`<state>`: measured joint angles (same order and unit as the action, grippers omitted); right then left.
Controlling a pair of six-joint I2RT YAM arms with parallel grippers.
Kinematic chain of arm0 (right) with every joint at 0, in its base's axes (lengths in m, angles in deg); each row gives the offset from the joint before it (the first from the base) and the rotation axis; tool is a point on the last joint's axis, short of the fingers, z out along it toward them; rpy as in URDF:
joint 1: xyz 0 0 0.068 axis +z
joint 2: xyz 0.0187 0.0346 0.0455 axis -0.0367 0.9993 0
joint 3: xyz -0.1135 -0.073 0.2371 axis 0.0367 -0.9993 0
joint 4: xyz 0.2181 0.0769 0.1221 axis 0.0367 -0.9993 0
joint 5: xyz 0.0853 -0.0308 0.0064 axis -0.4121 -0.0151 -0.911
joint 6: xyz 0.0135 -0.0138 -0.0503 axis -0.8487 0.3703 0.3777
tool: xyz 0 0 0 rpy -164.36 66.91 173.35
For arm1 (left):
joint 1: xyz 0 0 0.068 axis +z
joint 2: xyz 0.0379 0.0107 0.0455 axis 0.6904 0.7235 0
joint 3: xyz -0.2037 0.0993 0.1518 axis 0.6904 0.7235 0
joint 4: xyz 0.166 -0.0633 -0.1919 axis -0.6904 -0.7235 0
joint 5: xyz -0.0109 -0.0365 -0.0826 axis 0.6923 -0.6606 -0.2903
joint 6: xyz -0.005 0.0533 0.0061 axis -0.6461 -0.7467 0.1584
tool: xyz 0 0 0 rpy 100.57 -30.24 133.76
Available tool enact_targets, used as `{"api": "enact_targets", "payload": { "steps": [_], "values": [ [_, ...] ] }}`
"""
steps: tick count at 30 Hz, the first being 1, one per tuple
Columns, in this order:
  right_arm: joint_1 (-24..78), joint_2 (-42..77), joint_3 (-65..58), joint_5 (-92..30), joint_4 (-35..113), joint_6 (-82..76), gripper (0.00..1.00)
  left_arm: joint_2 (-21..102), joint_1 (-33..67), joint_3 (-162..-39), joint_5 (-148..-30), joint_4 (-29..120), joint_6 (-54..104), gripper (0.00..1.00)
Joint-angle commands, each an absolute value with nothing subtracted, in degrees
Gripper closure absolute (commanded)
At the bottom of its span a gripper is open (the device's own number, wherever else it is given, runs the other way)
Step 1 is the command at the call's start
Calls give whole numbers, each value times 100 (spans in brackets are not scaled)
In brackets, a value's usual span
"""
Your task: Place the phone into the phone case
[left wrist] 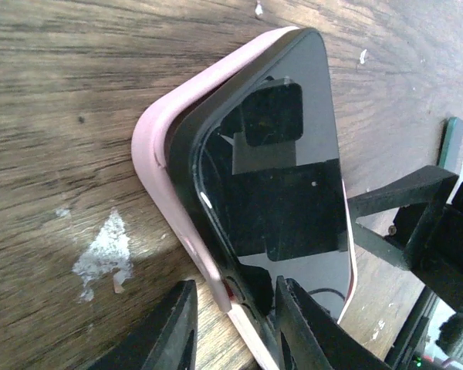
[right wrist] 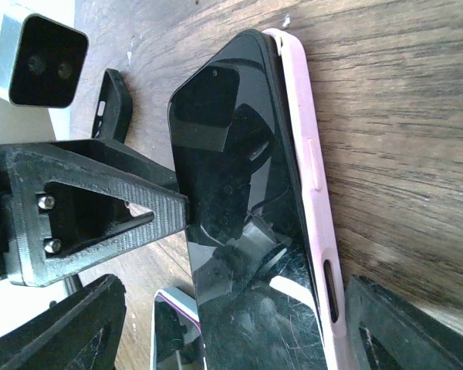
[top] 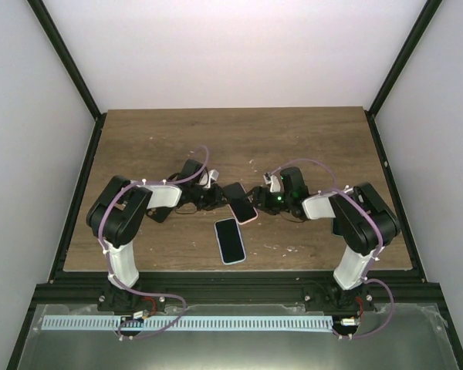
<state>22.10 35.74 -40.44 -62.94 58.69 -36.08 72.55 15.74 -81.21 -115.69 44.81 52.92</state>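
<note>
A black phone (top: pixel 240 202) lies screen up on a pink phone case (left wrist: pixel 156 142) at the table's middle, between both grippers. In the left wrist view the phone (left wrist: pixel 278 154) rides above the case rim at its near corner, not seated flush. My left gripper (left wrist: pixel 238 287) straddles that long edge: one finger stands on the wood just clear of the case, the other over the screen. My right gripper (right wrist: pixel 237 289) is open wide across the phone (right wrist: pixel 231 193) and the case (right wrist: pixel 307 154) from the opposite end, with a gap on one side only.
A second phone (top: pixel 230 240) with a pale rim lies screen up just in front of the grippers, toward the arm bases. White flecks mark the wooden table (top: pixel 309 146). Black frame rails border the table left and right.
</note>
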Motion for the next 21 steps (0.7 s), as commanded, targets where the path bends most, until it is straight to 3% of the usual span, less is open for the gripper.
{"api": "enact_targets", "payload": {
  "steps": [1,21],
  "values": [
    [2342,3678,-4039,-6696,6482,-4138,22,7370,1535,-8038,-11534,4474,5271,72],
    [2374,3982,-3889,-7668,7090,-4453,22,7309,1536,-7977,-11708,4509,5262,84]
  ]
}}
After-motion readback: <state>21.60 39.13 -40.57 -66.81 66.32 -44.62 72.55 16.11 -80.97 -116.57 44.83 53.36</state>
